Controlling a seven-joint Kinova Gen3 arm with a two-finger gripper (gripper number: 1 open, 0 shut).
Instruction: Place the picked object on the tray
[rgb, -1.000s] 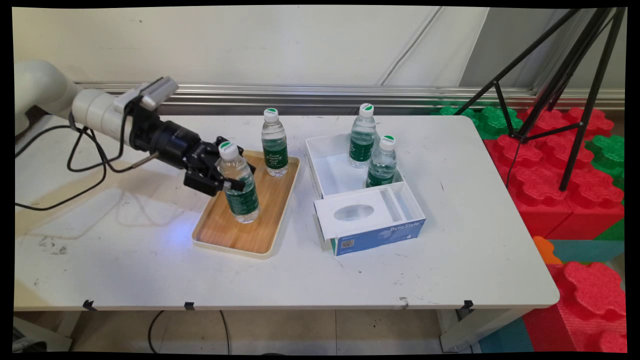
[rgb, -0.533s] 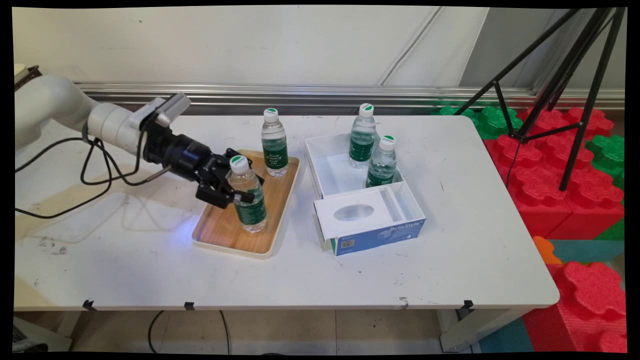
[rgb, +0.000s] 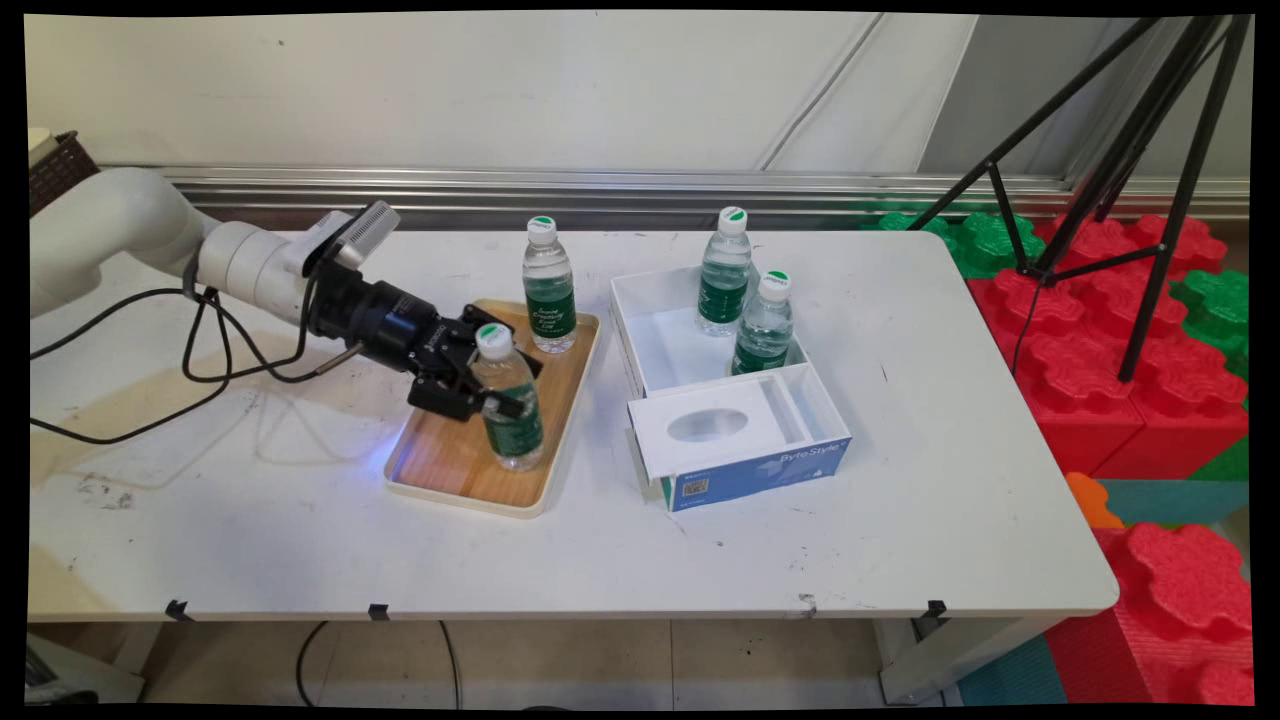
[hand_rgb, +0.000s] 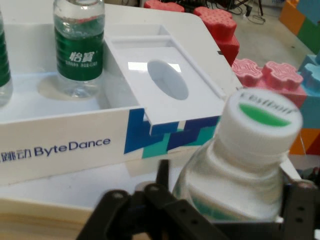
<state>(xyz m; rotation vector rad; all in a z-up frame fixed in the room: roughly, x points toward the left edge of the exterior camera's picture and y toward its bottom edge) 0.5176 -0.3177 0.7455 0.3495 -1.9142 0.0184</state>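
**Gripped bottle carried toward the tray's near right corner**

Over the last second your black two-finger gripper (rgb: 492, 388) has carried the clear plastic water bottle with the green label and green-spotted white cap (rgb: 508, 400) across the shallow wooden tray with the cream rim (rgb: 440, 485), moving toward 4 o'clock from the tray's middle to near its right edge. The fingers are pinched on the bottle's upper body just under the shoulder; in the hand view the cap (hand_rgb: 261, 122) stands up between the linkage. The bottle leans slightly; whether its base touches the tray or hangs just above it, you cannot tell.

A second bottle of the same kind (rgb: 548, 285) has stayed upright at the tray's 12 o'clock end. At 3 o'clock from the tray, the white open cardboard box with the blue ByteDance side (rgb: 760, 470) sits on the white bench (rgb: 900, 500) unmoved, with two more bottles (rgb: 725, 272) (rgb: 765, 322) standing in its far compartment. The move has brought the held bottle nearer that box
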